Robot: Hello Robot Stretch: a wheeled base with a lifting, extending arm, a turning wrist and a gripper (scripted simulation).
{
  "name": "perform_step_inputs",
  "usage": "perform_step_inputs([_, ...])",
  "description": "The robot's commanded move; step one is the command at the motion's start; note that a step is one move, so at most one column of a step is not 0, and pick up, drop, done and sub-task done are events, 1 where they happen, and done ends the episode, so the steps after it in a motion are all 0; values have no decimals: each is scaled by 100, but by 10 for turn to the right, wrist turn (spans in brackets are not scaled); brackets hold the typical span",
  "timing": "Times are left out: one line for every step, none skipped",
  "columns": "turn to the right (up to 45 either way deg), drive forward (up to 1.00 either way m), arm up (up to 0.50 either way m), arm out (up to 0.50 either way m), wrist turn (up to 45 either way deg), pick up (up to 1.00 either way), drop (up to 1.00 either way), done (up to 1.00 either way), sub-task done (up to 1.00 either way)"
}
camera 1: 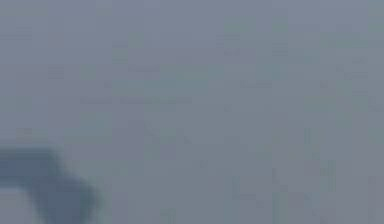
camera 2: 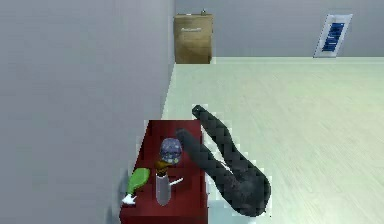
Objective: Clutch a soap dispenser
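A low dark red table (camera 2: 190,195) stands against a grey wall on the arm side view's left. On it stands a slim grey bottle (camera 2: 163,190) with a thin spout sticking out to one side. Just behind the bottle sits a rounded blue-grey jar (camera 2: 171,150). To the bottle's left, at the table's edge, lies a green thing (camera 2: 139,179) with a white end (camera 2: 130,200).
A plain grey wall (camera 1: 200,100) stands close ahead in the forward view. In the arm side view, pale floor (camera 2: 310,130) stretches out to the right of the table. A wooden cabinet (camera 2: 195,38) stands at the far wall, and a white-framed picture (camera 2: 335,35) hangs there.
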Motion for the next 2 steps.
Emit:
perform_step_inputs([0, 0, 0, 36, 0, 0, 0, 0, 0])
perform_step_inputs([0, 0, 0, 0, 450, 0, 0, 0, 0])
